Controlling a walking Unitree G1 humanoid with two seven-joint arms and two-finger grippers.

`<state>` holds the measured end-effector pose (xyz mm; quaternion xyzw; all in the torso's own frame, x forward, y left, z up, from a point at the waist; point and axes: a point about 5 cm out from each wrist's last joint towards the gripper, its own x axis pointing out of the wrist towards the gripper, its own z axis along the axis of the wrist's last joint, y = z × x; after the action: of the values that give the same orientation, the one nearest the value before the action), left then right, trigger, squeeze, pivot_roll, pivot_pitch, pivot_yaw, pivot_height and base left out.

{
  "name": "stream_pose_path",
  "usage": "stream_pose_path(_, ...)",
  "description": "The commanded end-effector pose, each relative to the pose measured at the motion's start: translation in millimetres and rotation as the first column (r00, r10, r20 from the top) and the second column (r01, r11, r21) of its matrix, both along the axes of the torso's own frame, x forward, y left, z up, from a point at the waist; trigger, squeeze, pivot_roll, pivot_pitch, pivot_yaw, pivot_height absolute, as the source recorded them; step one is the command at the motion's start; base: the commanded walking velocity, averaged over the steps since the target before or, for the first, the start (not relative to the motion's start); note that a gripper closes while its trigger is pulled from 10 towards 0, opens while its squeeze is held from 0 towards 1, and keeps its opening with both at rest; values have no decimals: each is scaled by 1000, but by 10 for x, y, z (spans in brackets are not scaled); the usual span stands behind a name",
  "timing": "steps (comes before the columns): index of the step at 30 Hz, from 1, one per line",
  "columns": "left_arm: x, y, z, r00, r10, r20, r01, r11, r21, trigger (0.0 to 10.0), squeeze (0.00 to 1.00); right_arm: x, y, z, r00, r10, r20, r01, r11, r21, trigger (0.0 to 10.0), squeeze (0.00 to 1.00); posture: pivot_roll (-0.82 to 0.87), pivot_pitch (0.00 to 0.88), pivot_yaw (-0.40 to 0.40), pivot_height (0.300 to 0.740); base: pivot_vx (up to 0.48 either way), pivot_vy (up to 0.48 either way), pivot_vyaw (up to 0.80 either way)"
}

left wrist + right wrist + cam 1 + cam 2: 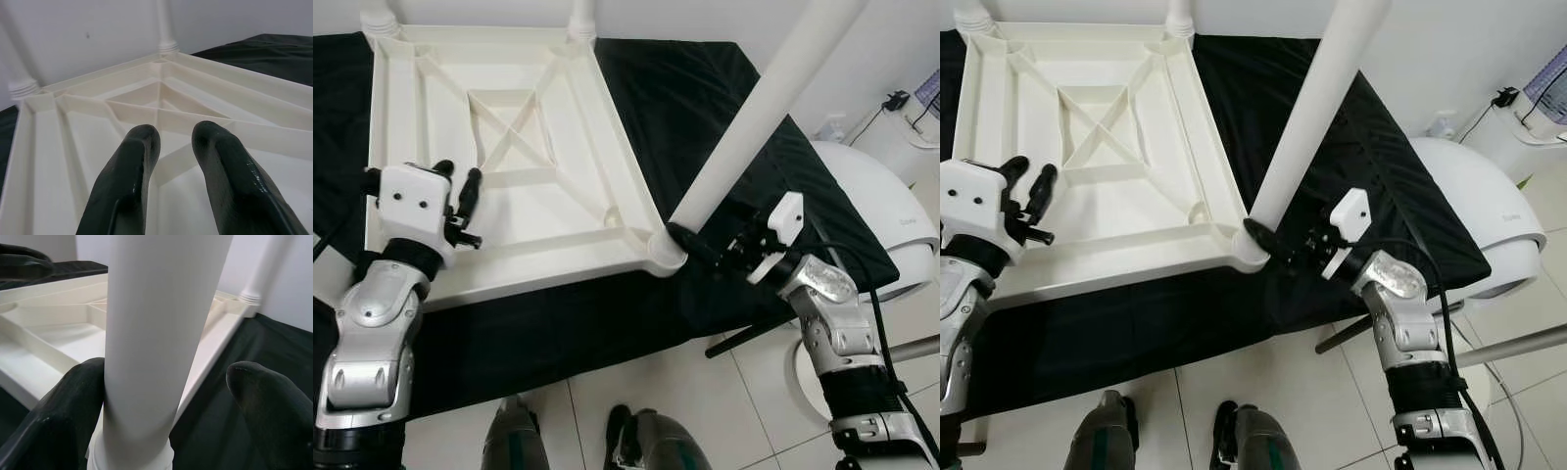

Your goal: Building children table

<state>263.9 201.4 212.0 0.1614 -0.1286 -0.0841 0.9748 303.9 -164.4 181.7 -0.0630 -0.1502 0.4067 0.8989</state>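
One finger (54, 431) of rt claw (705, 245) touches leg (156, 333), other apart.

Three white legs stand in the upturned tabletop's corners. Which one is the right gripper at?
The near-right leg, the tall tube rising toward the camera. The right gripper brackets its base; the two far legs stand against the wall, away from both grippers.

A black cloth (724, 108) covers the bench, reaching past both grippers. On it lies the upturned white tabletop (509, 147), ribs up. White floor tiles (724, 392) lie below.
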Motion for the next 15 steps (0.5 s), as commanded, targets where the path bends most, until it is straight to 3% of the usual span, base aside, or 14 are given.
stream_pose_path(1, -21, 55, -24, 1000, 20, -20, -20, 1000, -4, 10000, 0, 53, -287, -31, 987, -158, -20, 159, 987, 20, 10000, 0, 114, 164, -119, 740, 0, 0, 0)
stream_pose_path(7, -12, 58, -37, 999, 11, -36, -11, 1000, 11, 10000, 0, 81, -363, -51, 981, -195, -19, 195, 980, 27, 10000, 0, 113, 166, -120, 740, 0, 0, 0)
stream_pose_path(12, 4, 35, -17, 999, -14, -48, 14, 1000, 10, 10000, 0, -59, -172, -35, 997, -74, -10, 75, 995, 61, 10000, 0, 114, 165, -117, 740, 0, 0, 0)
stream_pose_path(15, -5, 23, -5, 998, -31, -55, 32, 999, 12, 10000, 0, -83, -129, -43, 998, -64, -9, 64, 996, 68, 10000, 0, 116, 164, -116, 740, 0, 0, 0)
